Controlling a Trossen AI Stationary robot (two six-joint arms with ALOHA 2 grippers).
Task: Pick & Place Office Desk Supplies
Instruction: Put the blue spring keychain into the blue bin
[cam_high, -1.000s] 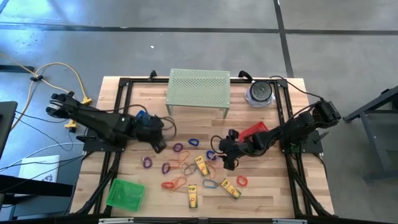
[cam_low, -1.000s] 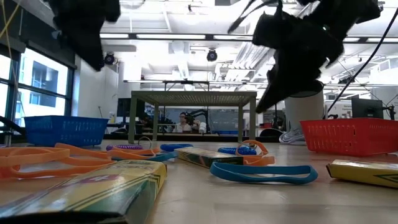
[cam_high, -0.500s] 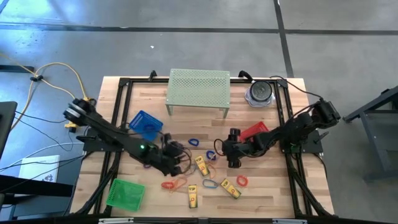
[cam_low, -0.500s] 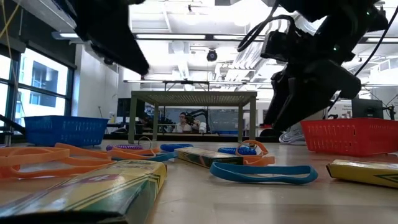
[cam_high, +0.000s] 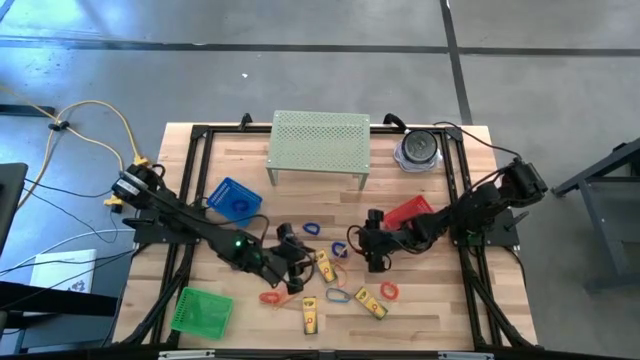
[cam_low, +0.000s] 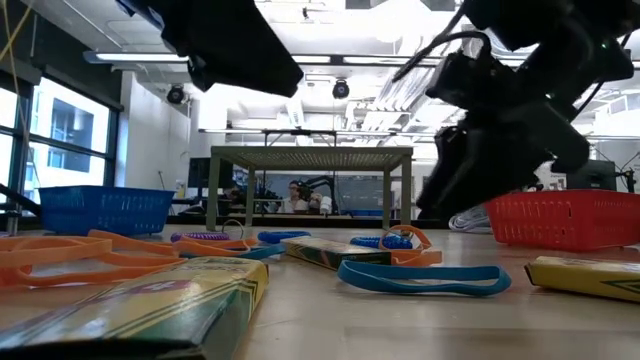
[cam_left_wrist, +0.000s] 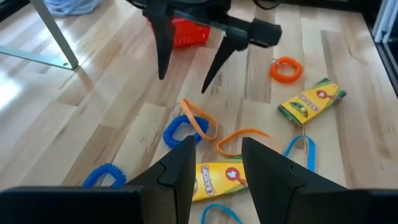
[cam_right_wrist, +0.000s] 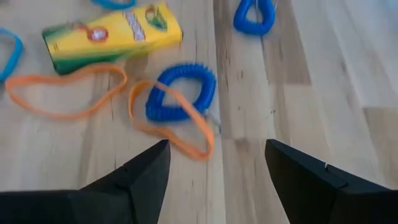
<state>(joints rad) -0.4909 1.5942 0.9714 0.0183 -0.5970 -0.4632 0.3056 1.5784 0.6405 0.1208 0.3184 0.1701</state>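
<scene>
Table: pale wooden plank table (cam_high: 220, 290) with a black frame round its edges.
Green basket: small green mesh basket (cam_high: 201, 309) at the table's near left corner, well apart from both arms.
Blue basket: small blue mesh basket (cam_high: 234, 200) on the left half, beside the left arm.
Left pincer: left pincer (cam_high: 297, 268) well up over the middle of the scatter, fingers (cam_left_wrist: 180, 177) parted with nothing between them; below it in the left wrist view lie a yellow rectangular crayon box (cam_left_wrist: 217, 181) and an orange rubber band (cam_left_wrist: 239, 138).
Stand: pale green perforated metal stand (cam_high: 319, 140) at the table's far edge, centre.
Supplies: thin loops and yellow boxes spread across the table's middle, all lying flat; a blue coiled loop (cam_right_wrist: 181, 92) overlapped by an orange flat band (cam_right_wrist: 174, 121); a second yellow box (cam_high: 310, 314) nearest the front edge.
Right pincer: right pincer (cam_high: 373, 262) hovering just right of the scatter, fingers (cam_right_wrist: 140, 171) spread wide and empty, above the blue coiled loop.
Red basket: small red mesh basket (cam_high: 404, 212) partly under the right arm.
</scene>
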